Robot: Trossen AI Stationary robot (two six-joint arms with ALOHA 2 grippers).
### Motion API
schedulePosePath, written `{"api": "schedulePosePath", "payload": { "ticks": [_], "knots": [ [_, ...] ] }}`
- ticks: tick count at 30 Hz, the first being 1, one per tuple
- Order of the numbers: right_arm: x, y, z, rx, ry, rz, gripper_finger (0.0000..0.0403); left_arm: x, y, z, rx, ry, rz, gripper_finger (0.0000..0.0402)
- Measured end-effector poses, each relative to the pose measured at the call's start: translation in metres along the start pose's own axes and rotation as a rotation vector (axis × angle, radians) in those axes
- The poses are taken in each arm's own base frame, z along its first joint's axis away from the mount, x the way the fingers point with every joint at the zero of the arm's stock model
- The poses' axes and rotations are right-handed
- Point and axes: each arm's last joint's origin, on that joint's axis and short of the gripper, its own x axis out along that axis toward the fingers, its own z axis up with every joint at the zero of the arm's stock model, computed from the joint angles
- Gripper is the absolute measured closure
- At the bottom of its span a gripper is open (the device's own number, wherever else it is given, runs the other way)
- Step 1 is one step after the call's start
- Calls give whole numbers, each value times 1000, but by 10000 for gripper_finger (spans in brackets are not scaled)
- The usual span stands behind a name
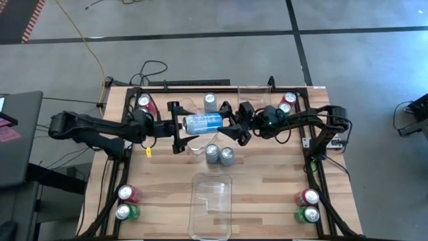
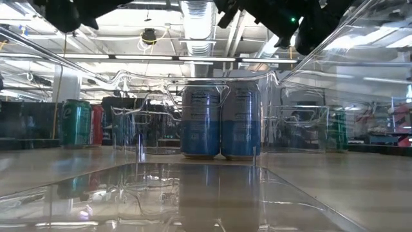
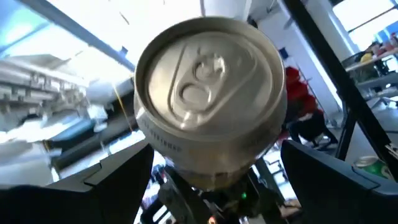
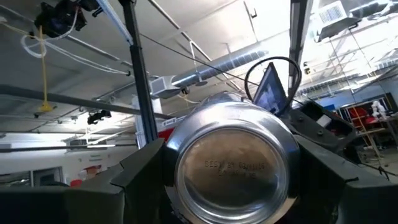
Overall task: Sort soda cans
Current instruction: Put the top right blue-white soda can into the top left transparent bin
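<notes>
A silver-blue soda can lies level in the air above the table's middle, between my two grippers. My right gripper is shut on its base end. My left gripper is open, one finger on either side of the can's tabbed top; I cannot tell whether they touch it. Two more silver-blue cans stand upright side by side on the table just nearer, and also show in the low view. Another silver-blue can stands on the far side. My right gripper pinches the can's base end between its two fingers, coming level from the table's right and pointing along the can. The can is lifted clear and lies level, its top toward the left gripper.
A clear bin sits at the near edge, another clear bin at the far edge. Red and green cans stand at the corners: far left, far right, near left, near right.
</notes>
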Motion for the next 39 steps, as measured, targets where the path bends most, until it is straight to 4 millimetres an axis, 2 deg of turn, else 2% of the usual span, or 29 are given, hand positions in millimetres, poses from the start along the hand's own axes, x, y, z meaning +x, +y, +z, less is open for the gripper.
{"api": "schedulePosePath", "payload": {
  "ticks": [5, 12, 17, 20, 25, 30, 34, 39],
  "knots": [
    [1, 1, -5, -20, 23, -7, 106, 7, -2, -5, 11, -44, 3, 56],
    [-2, -14, -19, 11, 23, -16, 106, 23, -4, -9, -13, -76, -61, 56],
    [-3, -25, -29, 54, 27, -13, 106, 22, -2, -6, -38, -87, -61, 60],
    [-3, -27, -29, 61, 30, -18, 106, 21, 0, -2, -53, -73, -60, 81],
    [-3, -30, -32, 66, 70, -30, 98, 16, 3, 3, -56, 44, -79, 118],
    [-9, -42, -36, 99, 174, -66, 52, 4, 7, 9, -48, 221, -97, 118],
    [-12, -52, -27, 113, 223, -144, 11, -12, 12, 18, -8, 364, -68, 106],
    [-22, -65, -15, 163, 338, -267, 20, -32, 23, 24, 20, 564, 46, 107]
  ]
}}
